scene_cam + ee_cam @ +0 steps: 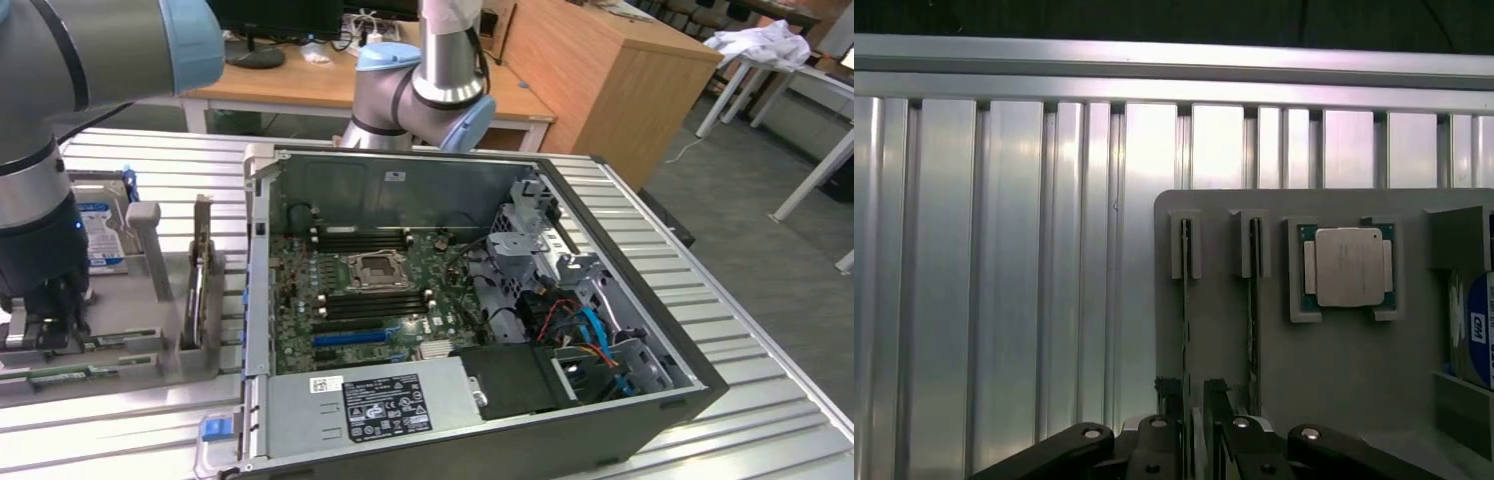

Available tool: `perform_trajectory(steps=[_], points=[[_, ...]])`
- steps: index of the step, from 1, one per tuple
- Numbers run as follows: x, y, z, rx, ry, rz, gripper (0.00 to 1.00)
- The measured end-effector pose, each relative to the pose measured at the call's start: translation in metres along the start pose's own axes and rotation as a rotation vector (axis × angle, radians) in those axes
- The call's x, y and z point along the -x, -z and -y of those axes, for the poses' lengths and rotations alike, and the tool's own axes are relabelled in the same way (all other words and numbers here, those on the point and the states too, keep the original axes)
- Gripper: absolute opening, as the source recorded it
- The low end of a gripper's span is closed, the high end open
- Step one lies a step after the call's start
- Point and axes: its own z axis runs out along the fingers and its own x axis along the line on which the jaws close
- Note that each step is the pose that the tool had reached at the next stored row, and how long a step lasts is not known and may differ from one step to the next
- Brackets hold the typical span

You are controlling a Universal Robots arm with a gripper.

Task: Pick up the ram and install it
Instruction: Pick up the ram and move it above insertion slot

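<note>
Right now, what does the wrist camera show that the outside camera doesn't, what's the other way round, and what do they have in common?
Wrist view adds: a square silver processor chip seated in the grey holder, and a thin memory stick standing on edge in a slot, with the open gripper at its end. Exterior view adds: the opened computer case with its green motherboard, a second robot arm behind it, and a wooden desk. Shared: the ribbed metal table, the holder and the blue-labelled hard drive.
</note>
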Motion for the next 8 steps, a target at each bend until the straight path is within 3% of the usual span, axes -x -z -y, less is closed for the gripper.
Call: perform_trajectory(steps=[5,8], points=[[-0.001,0.0004,0.016,0.0023,0.0,0.0027,0.24],[-0.001,-0.0014,0.0164,0.0022,0.0,0.0034,0.24]])
